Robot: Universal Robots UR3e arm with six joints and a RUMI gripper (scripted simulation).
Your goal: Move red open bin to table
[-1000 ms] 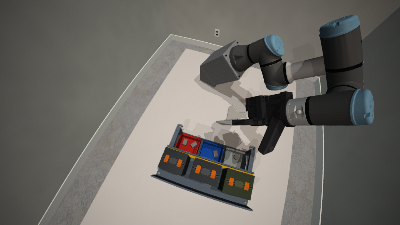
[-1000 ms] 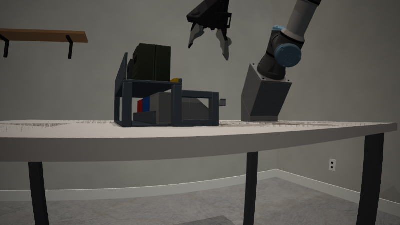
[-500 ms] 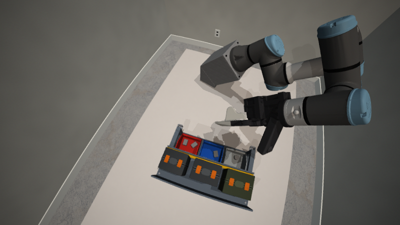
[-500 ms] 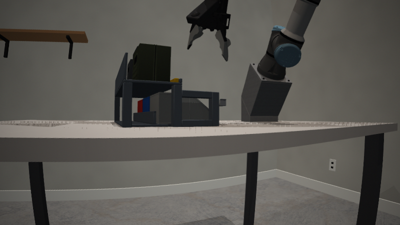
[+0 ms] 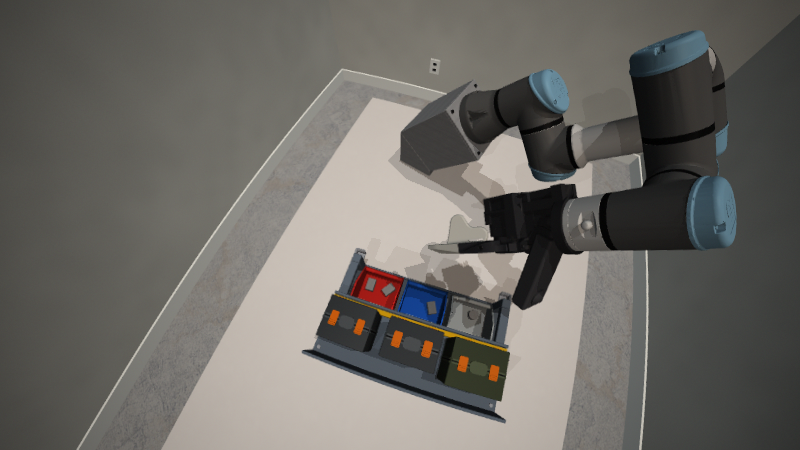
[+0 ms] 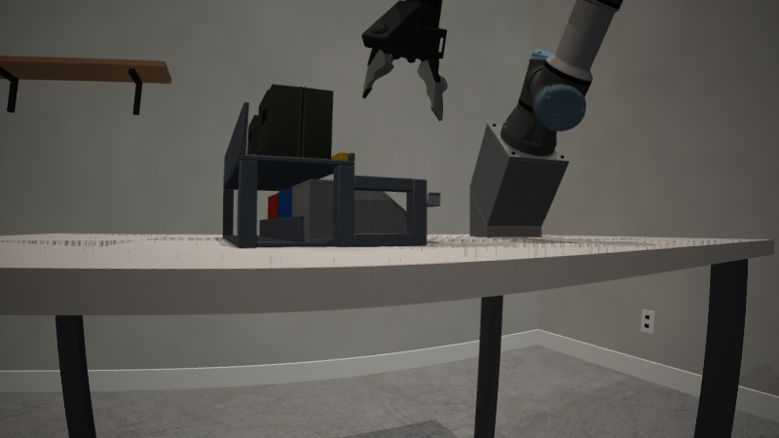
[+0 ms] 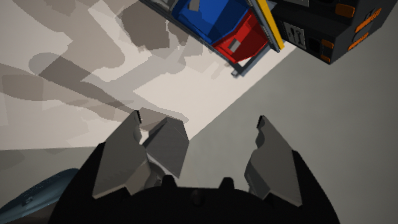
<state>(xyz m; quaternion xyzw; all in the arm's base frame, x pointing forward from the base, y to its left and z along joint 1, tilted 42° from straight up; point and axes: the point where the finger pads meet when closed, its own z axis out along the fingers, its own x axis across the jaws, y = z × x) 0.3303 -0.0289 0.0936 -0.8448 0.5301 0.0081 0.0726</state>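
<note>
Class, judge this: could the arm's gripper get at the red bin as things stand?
Probably yes: the open gripper hangs above shelf height, and the red bin's front part lies uncovered from above, though the blue bin beside it leaves little finger room.
</note>
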